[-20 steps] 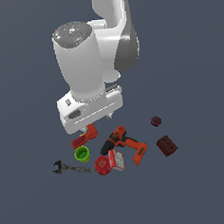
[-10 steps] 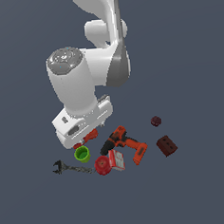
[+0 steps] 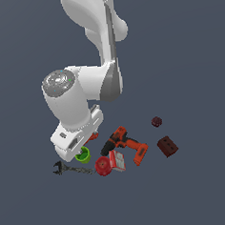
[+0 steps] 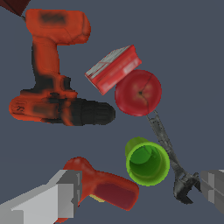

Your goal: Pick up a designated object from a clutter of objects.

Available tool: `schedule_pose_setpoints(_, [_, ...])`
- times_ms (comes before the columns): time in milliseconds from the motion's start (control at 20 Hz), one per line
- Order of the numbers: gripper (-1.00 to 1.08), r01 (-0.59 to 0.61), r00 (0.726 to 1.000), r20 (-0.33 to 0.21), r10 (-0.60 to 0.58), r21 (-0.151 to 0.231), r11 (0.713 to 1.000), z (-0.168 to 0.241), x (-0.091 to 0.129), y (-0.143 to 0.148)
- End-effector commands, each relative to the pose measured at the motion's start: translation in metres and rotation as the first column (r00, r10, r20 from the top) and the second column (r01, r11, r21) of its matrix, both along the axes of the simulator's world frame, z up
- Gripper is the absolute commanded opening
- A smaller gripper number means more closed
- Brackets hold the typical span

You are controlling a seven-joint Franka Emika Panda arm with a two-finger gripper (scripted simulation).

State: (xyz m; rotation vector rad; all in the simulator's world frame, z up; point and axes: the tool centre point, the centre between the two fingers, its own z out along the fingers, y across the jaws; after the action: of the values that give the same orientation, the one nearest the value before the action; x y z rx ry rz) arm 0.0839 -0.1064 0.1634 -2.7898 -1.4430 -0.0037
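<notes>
The designated object, a lime-green cup [image 4: 147,161] with a darker hollow inside, lies in the clutter of objects with its mouth facing the wrist camera. In the exterior view the green cup [image 3: 83,156] peeks out just under the white hand. My gripper [image 4: 140,190] is open; its grey fingers [image 4: 59,197] stand wide apart on either side of the cup and touch nothing. From outside, the gripper [image 3: 77,148] hovers right above the cup, its fingertips mostly hidden by the hand.
A black wrench [image 4: 168,153] lies right beside the cup. A red-orange tool [image 4: 103,189] sits on its other side near one finger. Close by are a red round apple [image 4: 138,92], a red-white box [image 4: 113,69] and an orange-red drill [image 4: 50,74]. Farther off lie a brown block [image 3: 167,146] and a maroon ball [image 3: 156,121].
The arm has swung toward the exterior view's left and come down, bringing the hand from above the red-orange tool to just over the green cup. The objects have not moved.
</notes>
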Motion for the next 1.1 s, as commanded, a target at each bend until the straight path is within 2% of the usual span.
schedule_pose_setpoints(0, [1.00,-0.057,0.998,0.000,0.057,-0.001,0.998,-0.010,0.002,-0.007])
schedule_pose_setpoints(550, [1.00,-0.273,0.962,-0.001,0.273,-0.002,0.962,-0.052,0.008,-0.032])
schedule_pose_setpoints(1050, [1.00,-0.358,0.934,-0.002,0.358,-0.002,0.934,-0.070,0.009,-0.043])
